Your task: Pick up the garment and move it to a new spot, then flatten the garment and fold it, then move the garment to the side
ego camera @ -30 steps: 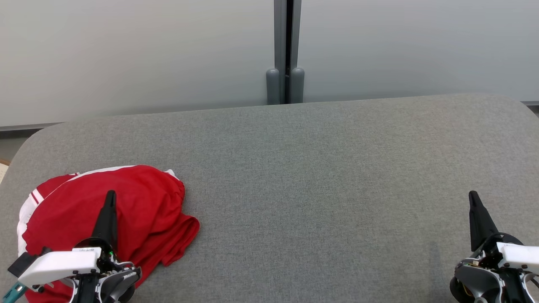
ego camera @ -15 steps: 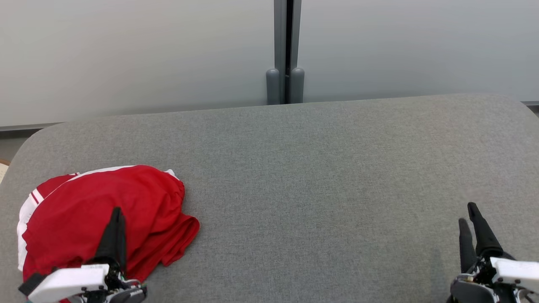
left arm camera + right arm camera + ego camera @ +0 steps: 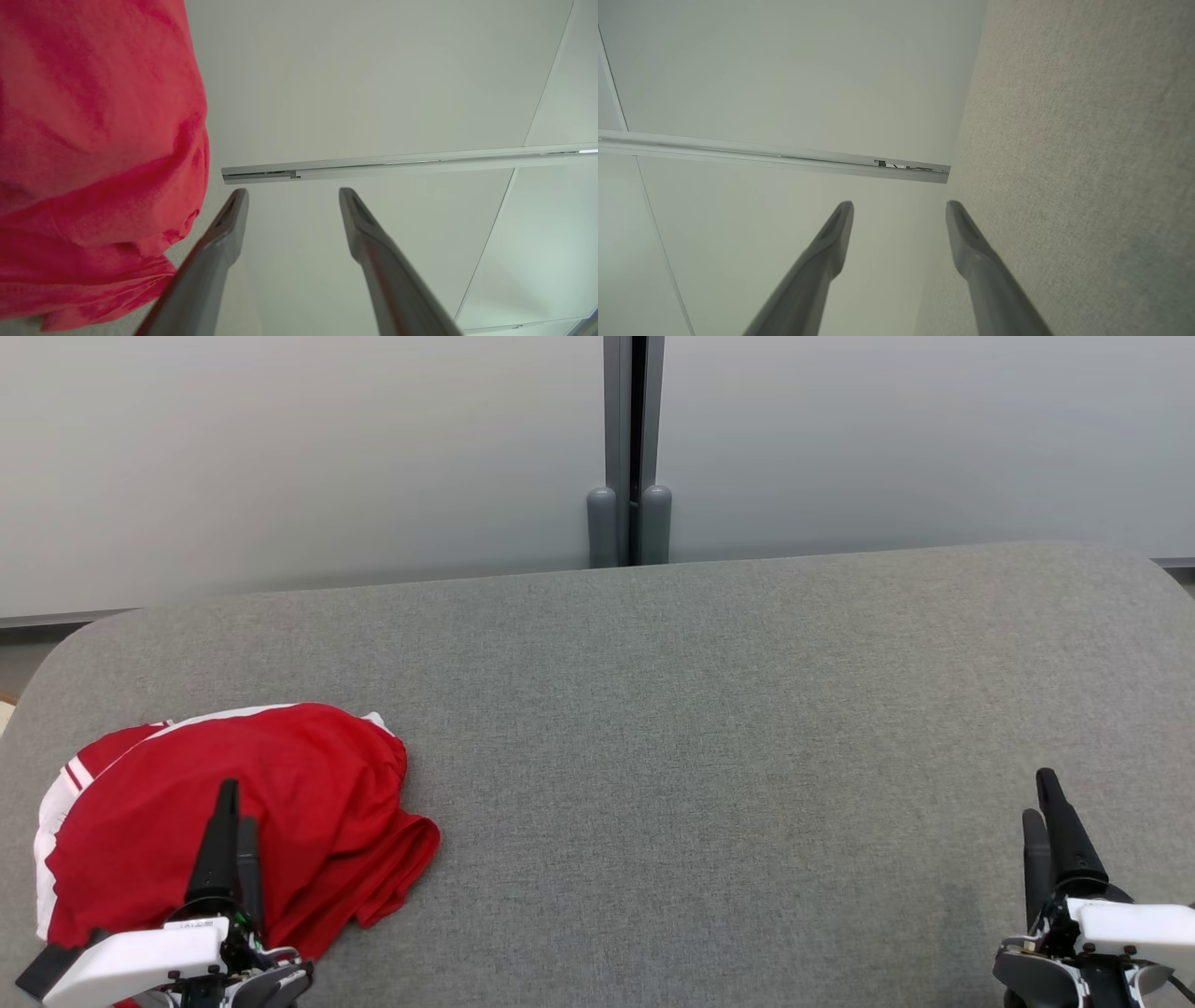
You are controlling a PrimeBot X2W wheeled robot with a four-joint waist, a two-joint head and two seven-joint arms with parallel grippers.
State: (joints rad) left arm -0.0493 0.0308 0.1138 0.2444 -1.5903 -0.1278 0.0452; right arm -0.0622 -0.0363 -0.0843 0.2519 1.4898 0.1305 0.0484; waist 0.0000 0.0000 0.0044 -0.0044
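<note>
A crumpled red garment (image 3: 280,803) with white trim lies bunched at the near left of the grey table (image 3: 700,728). My left gripper (image 3: 233,807) hovers over its near part, open, with nothing between the fingers. In the left wrist view the red garment (image 3: 93,154) lies left of the open left gripper (image 3: 292,196), apart from it. My right gripper (image 3: 1041,798) stands open at the near right, over bare table. The right wrist view shows the right gripper (image 3: 899,207) with its fingers spread and empty.
A pale wall with a grey vertical post (image 3: 630,448) runs behind the table's far edge. The table's rounded corners show at the far left and far right. Grey fabric stretches from the garment across to the right gripper.
Both grippers have gone from shut to open. Each drew back a little toward the near edge. The garment has not moved.
</note>
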